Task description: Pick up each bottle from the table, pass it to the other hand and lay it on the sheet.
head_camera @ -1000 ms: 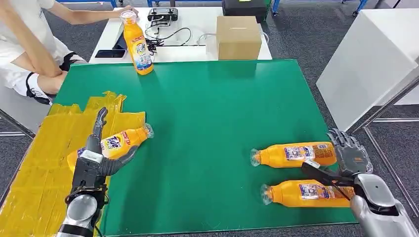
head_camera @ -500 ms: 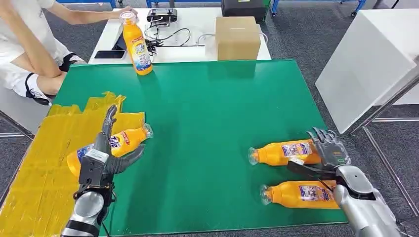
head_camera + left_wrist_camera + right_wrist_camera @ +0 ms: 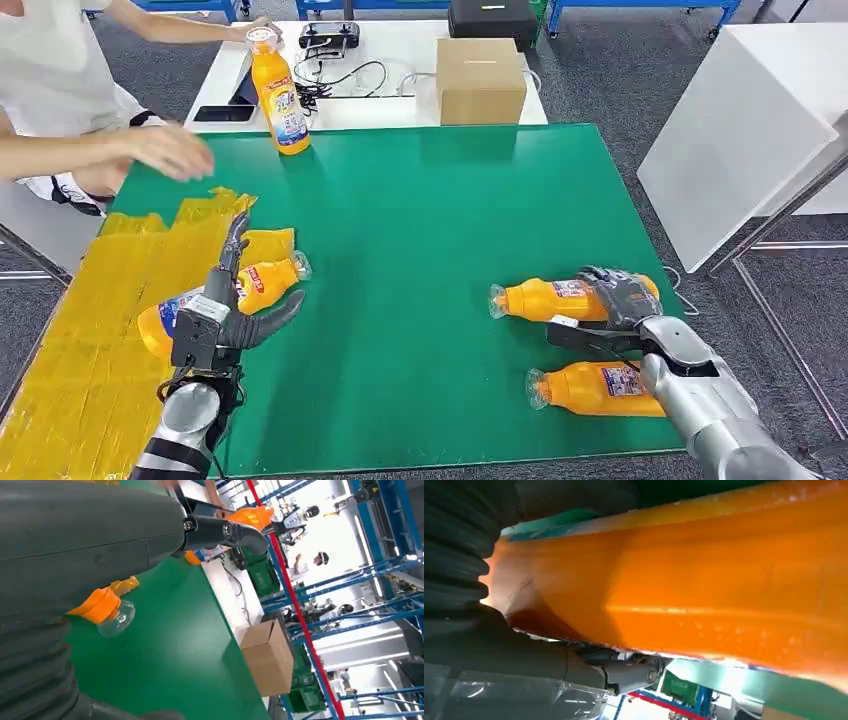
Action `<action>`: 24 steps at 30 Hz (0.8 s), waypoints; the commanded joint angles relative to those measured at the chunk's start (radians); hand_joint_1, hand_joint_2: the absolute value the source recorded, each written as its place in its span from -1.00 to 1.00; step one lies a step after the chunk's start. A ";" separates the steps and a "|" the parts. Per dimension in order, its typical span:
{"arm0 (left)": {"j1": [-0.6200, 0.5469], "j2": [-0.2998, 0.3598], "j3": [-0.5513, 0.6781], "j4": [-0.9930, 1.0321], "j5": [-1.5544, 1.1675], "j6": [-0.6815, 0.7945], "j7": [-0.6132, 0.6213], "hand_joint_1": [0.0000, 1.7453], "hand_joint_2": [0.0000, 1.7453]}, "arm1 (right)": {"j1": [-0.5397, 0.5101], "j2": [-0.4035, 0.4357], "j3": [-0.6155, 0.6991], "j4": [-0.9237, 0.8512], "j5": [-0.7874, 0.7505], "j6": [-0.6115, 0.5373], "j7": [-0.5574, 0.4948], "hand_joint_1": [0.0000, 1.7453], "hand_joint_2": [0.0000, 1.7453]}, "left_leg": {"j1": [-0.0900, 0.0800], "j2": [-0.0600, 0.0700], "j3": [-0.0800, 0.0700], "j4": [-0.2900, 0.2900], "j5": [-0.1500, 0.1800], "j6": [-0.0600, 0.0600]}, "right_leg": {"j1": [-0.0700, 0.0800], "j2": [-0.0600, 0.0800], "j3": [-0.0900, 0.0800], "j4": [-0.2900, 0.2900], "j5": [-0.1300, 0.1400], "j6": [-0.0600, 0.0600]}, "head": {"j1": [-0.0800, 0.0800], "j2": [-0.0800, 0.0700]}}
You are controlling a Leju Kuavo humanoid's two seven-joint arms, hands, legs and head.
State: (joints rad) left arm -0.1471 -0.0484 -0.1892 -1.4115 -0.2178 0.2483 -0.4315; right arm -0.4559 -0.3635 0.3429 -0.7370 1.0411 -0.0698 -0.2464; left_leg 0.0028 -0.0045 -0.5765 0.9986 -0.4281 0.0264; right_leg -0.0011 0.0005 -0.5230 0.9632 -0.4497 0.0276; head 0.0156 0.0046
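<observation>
R hand (image 3: 612,300) is now closing over upper bottle (image 3: 560,299), nudging it left; full, slick, grab mid-label. L hand (image 3: 225,310) is hanging spread.

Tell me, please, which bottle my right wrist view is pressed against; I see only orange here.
Observer: The right robot hand has its fingers over the farther bottle of two lying near the right edge of the green mat.
Operator: Where is the other one?
Observer: The nearer bottle lies beside the forearm, closer to the robot.
Operator: And the left side?
Observer: The left robot hand is spread open at a third bottle, which lies on the yellow sheet.
</observation>
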 commanded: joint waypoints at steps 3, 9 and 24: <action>-0.055 0.000 -0.016 0.096 0.018 0.001 -0.011 -1.00 1.00 | -0.026 0.001 0.088 0.143 -0.054 0.124 -0.013 1.00 1.00 | 0.001 -0.002 0.001 -0.001 0.000 -0.001 | 0.001 -0.002 0.003 -0.002 0.000 0.000 | -0.001 0.000; -0.035 -0.008 -0.015 0.073 0.025 0.009 -0.005 -1.00 1.00 | -0.051 0.023 0.104 0.145 -0.009 -0.093 0.147 1.00 1.00 | 0.001 -0.003 0.003 -0.002 0.001 -0.001 | 0.001 -0.003 0.004 -0.004 0.001 0.000 | 0.000 0.000; 0.040 0.013 -0.114 -0.072 -0.034 -0.083 0.067 -1.00 1.00 | 0.316 0.377 -0.341 -0.740 -0.255 -0.628 -0.006 1.00 1.00 | 0.000 -0.001 -0.005 0.000 -0.002 -0.002 | 0.001 0.002 -0.004 0.001 -0.001 -0.001 | -0.001 0.000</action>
State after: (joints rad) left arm -0.1092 -0.0603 -0.2003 -1.4432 -0.2487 0.2258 -0.3956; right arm -0.3380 -0.2433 0.2654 -0.9287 0.9204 -0.5343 -0.1138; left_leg 0.0026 -0.0097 -0.5834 0.9985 -0.4280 0.0265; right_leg -0.0006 -0.0021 -0.5270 0.9636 -0.4498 0.0281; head 0.0145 0.0046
